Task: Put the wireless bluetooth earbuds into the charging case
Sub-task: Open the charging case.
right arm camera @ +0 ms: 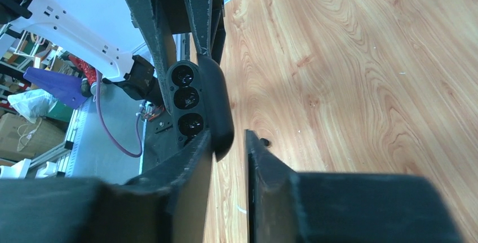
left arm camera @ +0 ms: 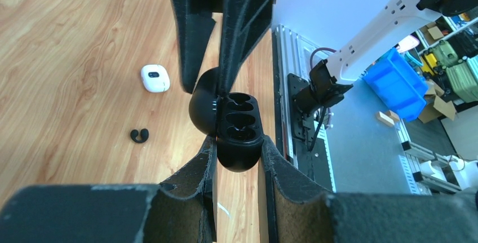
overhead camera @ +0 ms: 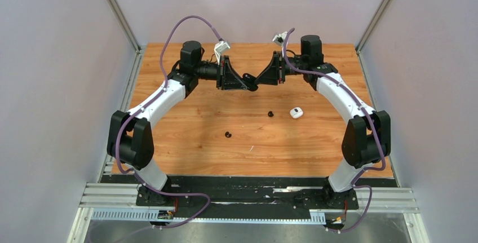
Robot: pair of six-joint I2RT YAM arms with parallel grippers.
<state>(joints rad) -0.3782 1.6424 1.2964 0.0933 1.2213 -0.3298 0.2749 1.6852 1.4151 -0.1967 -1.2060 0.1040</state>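
A black charging case (left arm camera: pixel 239 122) hangs open above the far middle of the table, its wells empty. My left gripper (left arm camera: pixel 237 141) is shut on its lower body. My right gripper (right arm camera: pixel 228 138) faces it from the other side and is open. The lid's edge (right arm camera: pixel 217 102) lies between its jaws, against one finger, with a gap to the other. In the top view both grippers (overhead camera: pixel 252 87) (overhead camera: pixel 257 79) meet tip to tip. Two black earbuds (overhead camera: pixel 270 114) (overhead camera: pixel 228 135) lie on the wood below; one shows in each wrist view (left arm camera: pixel 139 135) (right arm camera: pixel 264 141).
A small white rounded case (overhead camera: pixel 296 113) (left arm camera: pixel 154 78) lies on the wooden table (overhead camera: pixel 186 141) right of the nearer earbud. Grey walls close the table in on the left, right and back. The arm bases stand at the near edge.
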